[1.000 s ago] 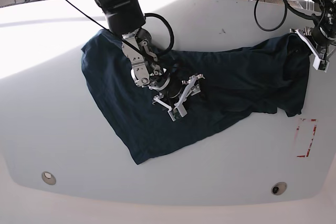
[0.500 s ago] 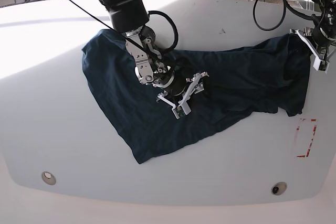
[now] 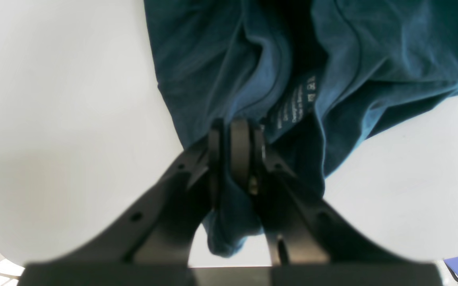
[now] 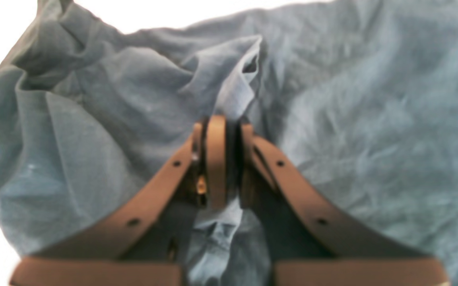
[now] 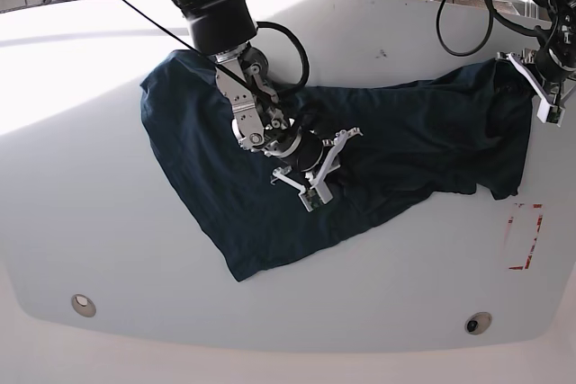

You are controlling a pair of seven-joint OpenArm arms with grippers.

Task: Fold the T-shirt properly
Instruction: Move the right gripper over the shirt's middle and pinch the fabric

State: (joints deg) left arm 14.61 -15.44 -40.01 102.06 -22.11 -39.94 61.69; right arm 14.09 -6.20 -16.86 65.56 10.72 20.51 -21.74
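White table [image 5: 108, 222] with a rounded near edge. Two round metal inserts in it: one near-left [image 5: 83, 304], one near-right [image 5: 477, 322]. Red tape rectangle outline [image 5: 525, 236] on the right side of the table. Small dark mark [image 5: 382, 53] on the far part. Black cables [image 5: 468, 6] loop over the far-right edge.

Wide open white table [image 5: 99, 186] on the near side and off to the base view's left — plenty of passing room there. The T-shirt [image 5: 405, 146] sprawls across the middle, bunched in folds — the right arm [image 5: 211, 6] reaches over it, and cables [image 5: 463, 6] loop along the far edge.
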